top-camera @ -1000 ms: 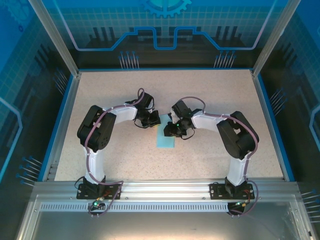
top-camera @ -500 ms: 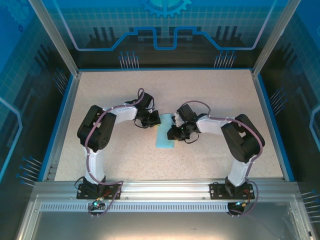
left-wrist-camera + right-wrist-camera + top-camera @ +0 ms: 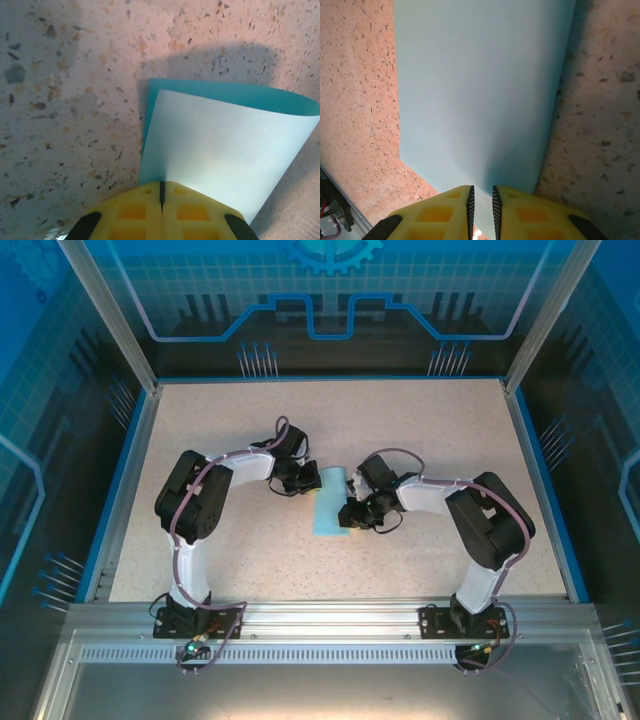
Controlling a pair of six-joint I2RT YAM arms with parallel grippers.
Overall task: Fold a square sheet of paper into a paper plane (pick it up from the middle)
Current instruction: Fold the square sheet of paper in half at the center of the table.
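The square sheet of paper (image 3: pixel 328 504) lies mid-table, folded over into a narrow pale-blue strip. My left gripper (image 3: pixel 311 483) is at its far left edge. In the left wrist view the yellow jaws (image 3: pixel 161 192) are pressed together on the lifted upper layer of the sheet (image 3: pixel 225 145), with a darker blue layer beneath. My right gripper (image 3: pixel 347 517) sits low over the strip's near right edge. In the right wrist view its fingers (image 3: pixel 481 197) stand a narrow gap apart above the flat sheet (image 3: pixel 480 90), with nothing held between them.
The speckled beige tabletop (image 3: pixel 430 420) is bounded by a blue rim (image 3: pixel 133 455) and enclosure posts. Both arms bend inward toward the centre. Bare table lies beyond the paper and toward the front rail (image 3: pixel 330 615).
My right gripper has slid along the sheet's right side toward the near end, its arm shifting right. The left gripper has held still on the far edge.
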